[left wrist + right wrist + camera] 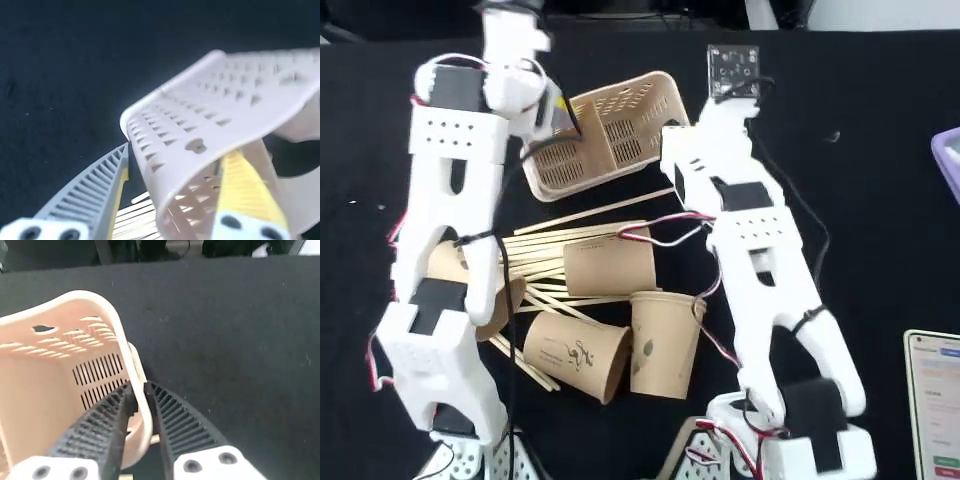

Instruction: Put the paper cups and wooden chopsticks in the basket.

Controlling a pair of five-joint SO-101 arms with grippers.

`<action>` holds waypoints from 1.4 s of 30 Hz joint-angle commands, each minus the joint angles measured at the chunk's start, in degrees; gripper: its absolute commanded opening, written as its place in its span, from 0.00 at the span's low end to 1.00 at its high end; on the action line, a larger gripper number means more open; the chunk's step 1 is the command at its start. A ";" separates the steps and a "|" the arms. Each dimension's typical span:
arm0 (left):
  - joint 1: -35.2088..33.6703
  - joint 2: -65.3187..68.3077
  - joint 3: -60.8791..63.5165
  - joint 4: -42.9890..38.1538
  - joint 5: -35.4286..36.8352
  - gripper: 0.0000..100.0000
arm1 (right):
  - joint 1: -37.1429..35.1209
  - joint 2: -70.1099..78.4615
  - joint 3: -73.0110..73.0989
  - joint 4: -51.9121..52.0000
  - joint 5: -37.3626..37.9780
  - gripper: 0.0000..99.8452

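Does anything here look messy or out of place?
Yes. The cups lie toppled on the table among scattered chopsticks. The basket looks askew, its rim pinched by the right gripper only.

White plastic left arm [450, 200] & right arm [760, 240], black servos [455, 88], red/white/black cables [660, 235]. Ribbed: left gripper [176, 150] grey+yellow, right gripper [139, 386] black w/ screws [227, 458].

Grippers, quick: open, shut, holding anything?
Left gripper: open around the basket wall.
Right gripper: closed on the basket rim.
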 commanded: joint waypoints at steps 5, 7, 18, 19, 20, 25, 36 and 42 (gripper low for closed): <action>-1.45 -0.79 -16.48 14.51 4.57 0.31 | 1.41 1.54 -4.35 -3.96 -0.88 0.01; -1.89 -1.23 -13.14 14.24 4.57 0.29 | 1.41 2.86 -6.29 -2.46 -0.88 0.01; -2.59 1.05 3.38 9.67 4.66 0.27 | 1.14 7.34 -14.55 5.80 -0.88 0.01; -3.30 1.67 4.70 7.65 4.57 0.27 | 1.14 7.25 -14.55 6.42 -0.88 0.01; -4.00 1.93 5.14 6.15 4.48 0.27 | 1.14 6.99 -14.55 7.21 -0.88 0.01; -7.52 2.55 5.49 -0.26 4.75 0.06 | -1.05 4.26 -14.55 10.20 -0.97 0.01; -9.63 2.64 5.58 -9.05 4.48 0.03 | -5.10 3.65 -13.58 7.47 -0.62 0.02; -10.59 2.11 5.14 -9.23 2.73 0.21 | -5.19 3.03 -13.58 7.65 -0.62 0.16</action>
